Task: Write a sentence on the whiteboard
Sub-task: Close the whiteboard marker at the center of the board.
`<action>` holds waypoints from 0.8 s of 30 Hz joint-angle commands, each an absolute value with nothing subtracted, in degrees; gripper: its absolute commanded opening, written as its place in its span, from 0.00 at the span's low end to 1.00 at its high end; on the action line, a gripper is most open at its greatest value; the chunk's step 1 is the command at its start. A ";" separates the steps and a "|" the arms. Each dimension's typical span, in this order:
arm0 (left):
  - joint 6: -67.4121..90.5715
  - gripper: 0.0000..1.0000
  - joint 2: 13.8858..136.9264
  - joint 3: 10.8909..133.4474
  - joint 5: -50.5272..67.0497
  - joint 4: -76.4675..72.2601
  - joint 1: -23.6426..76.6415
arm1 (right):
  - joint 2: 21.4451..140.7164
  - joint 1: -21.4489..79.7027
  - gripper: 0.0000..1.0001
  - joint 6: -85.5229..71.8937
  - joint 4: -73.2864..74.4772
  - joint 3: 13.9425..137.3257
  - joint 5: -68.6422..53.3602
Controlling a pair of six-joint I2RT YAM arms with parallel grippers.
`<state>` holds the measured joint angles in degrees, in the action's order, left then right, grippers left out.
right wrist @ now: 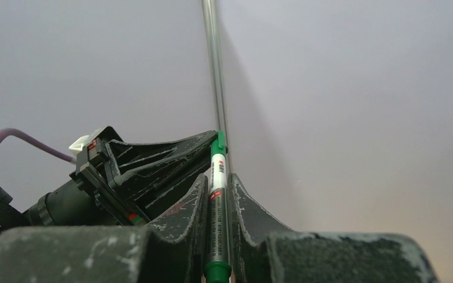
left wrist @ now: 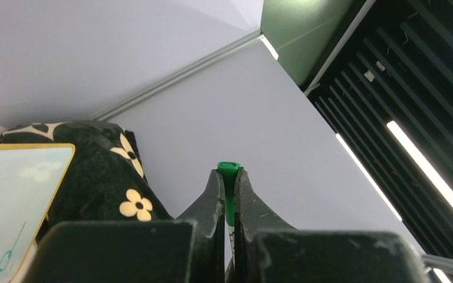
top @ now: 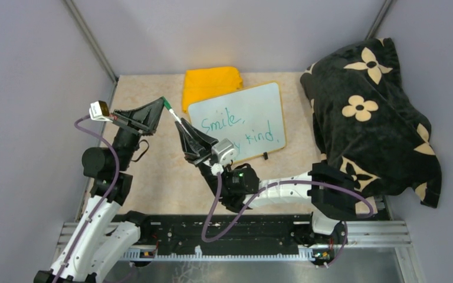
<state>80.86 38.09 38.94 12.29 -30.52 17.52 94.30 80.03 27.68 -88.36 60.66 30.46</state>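
The whiteboard lies flat at the back middle of the table, its yellow rim also in the left wrist view. The sentence is in green, "Smile," above "kind"; my right gripper hides the start of the lower line. A white marker with a green cap hangs in the air left of the board. My left gripper is shut on the cap. My right gripper is shut on the barrel. Cap and barrel look joined.
A folded yellow cloth lies behind the board's left corner. A black cushion with cream flowers fills the right side, a little way from the board's right edge. Grey walls close in left, back and right. A metal rail runs along the near edge.
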 commanded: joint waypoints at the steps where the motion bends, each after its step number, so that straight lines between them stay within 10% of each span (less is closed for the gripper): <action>1: 77.93 0.00 37.74 36.40 29.23 -27.03 23.08 | 96.61 76.94 0.00 24.74 -89.05 68.18 26.42; 11: 74.58 0.02 31.59 35.69 18.93 -20.14 23.47 | 91.02 76.95 0.00 23.90 -88.86 61.65 25.66; 24: 71.70 0.66 31.26 38.21 16.91 -20.47 23.47 | 84.12 77.59 0.00 23.92 -87.49 54.84 25.40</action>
